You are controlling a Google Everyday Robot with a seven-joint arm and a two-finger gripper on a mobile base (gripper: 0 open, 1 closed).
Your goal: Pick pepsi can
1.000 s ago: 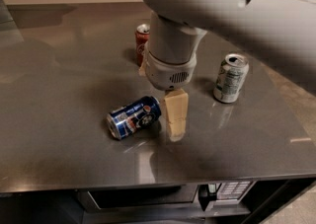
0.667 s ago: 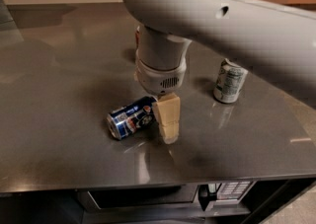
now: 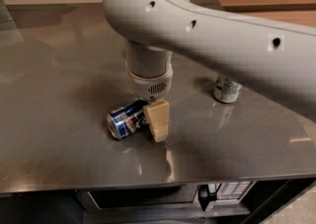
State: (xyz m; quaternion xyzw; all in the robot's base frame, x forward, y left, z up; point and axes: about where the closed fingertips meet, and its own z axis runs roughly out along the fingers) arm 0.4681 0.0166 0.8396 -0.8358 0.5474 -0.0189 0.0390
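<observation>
The pepsi can (image 3: 124,120) is blue with a silver end and lies on its side on the grey metal counter (image 3: 59,119), left of centre near the front. My gripper (image 3: 157,122) hangs straight down from the big white arm (image 3: 207,25). It sits low at the can's right end, touching or almost touching it. Part of the can's right end is hidden behind the gripper.
A silver-white can (image 3: 226,90) stands upright to the right, its top hidden by the arm. The counter's front edge runs along the bottom, with an appliance panel (image 3: 219,191) below it. The arm blocks the back middle of the counter.
The arm has swung left and lower over the counter. The gripper has closed in on the pepsi can's right end. The red can at the back is now hidden behind the arm.
</observation>
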